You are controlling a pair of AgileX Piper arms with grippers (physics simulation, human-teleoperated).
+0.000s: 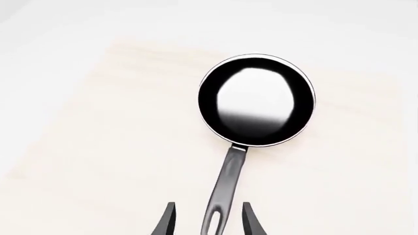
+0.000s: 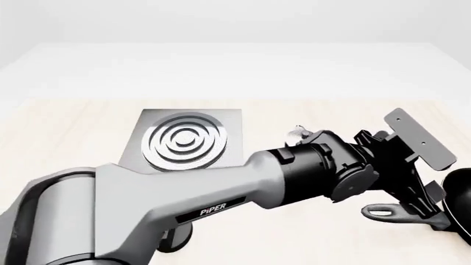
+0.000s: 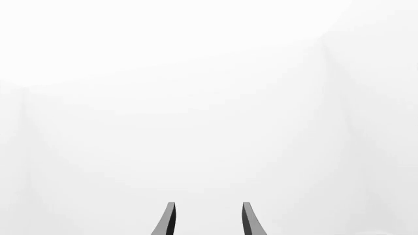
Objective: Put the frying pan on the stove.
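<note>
The frying pan (image 1: 256, 100), round and black with a glossy inside, lies on the pale table, and its dark grey handle (image 1: 228, 181) points back at my left gripper (image 1: 209, 220). That gripper is open, and the handle's end with the oval hole lies below its two fingers. In the front view the pan (image 2: 461, 190) is cut off by the right edge, with the left gripper (image 2: 421, 203) low over its handle (image 2: 394, 212). The stove (image 2: 189, 141), a grey square slab with silver rings, lies far to the left of the pan. My right gripper (image 3: 209, 220) is open on nothing, facing blank white.
My left arm (image 2: 220, 193) stretches across the table's front from left to right, just in front of the stove. A small silvery object (image 2: 299, 131) shows behind its wrist, mostly hidden. The right arm is not in the front view.
</note>
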